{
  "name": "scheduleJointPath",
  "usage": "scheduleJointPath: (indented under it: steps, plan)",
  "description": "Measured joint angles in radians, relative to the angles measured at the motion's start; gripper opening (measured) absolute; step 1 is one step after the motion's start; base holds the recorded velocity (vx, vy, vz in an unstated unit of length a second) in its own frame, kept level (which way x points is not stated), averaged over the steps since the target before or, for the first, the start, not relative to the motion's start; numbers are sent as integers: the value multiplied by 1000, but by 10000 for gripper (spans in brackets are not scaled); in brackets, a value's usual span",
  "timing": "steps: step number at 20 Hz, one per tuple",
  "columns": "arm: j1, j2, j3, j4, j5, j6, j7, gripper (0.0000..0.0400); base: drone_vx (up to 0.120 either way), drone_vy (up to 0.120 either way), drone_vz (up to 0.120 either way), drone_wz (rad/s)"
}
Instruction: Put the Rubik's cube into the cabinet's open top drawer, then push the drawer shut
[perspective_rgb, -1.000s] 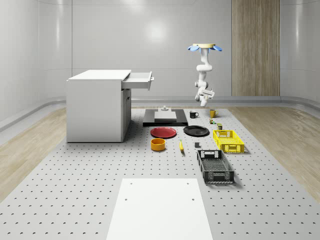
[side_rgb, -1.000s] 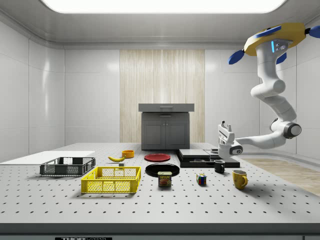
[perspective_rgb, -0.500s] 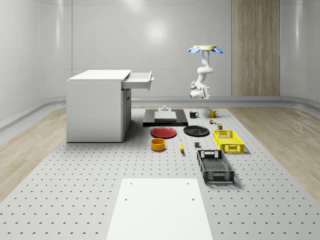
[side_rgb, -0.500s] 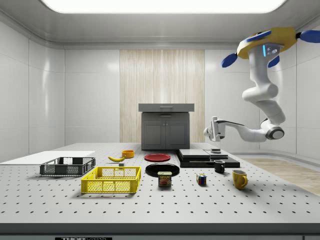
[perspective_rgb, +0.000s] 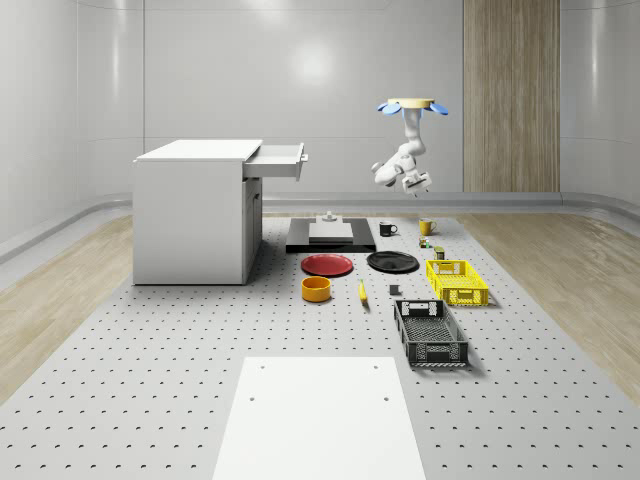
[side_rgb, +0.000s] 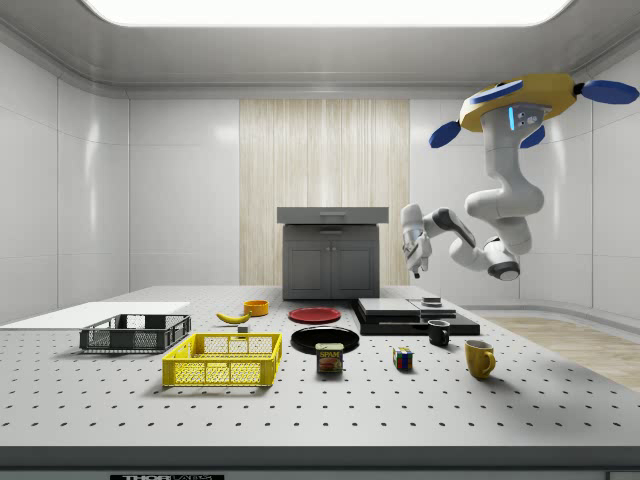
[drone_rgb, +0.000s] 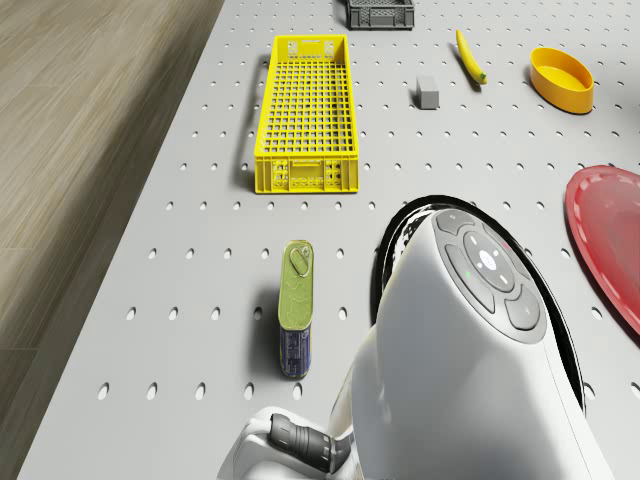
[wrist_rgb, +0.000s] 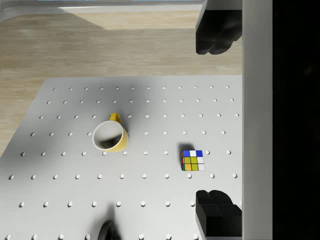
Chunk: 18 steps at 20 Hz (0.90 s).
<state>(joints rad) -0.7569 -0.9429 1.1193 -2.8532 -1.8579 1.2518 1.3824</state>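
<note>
We are hovering high over the perforated grey counter with the hand spread wide and empty, looking down at the multicoloured Rubik's cube lying beside the yellow mug, so grasping, dropping into the white cabinet's open top drawer and shutting are all remaining.
</note>
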Motion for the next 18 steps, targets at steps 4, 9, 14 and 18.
scheduleJointPath:
  steps: [4, 9, 14, 18]
  plan:
    - [-131, -42, 65, -30, -87, -58, 86, 400, 120, 0, -120, 0]
    - [-219, -84, 108, -41, -122, -85, 144, 400, 64, 0, -120, 0]
    - [-262, -117, 131, -43, -124, -83, 175, 400, 0, 0, -120, 0]
    - [-281, -141, 144, -42, -118, -71, 190, 400, 60, 0, -120, 0]
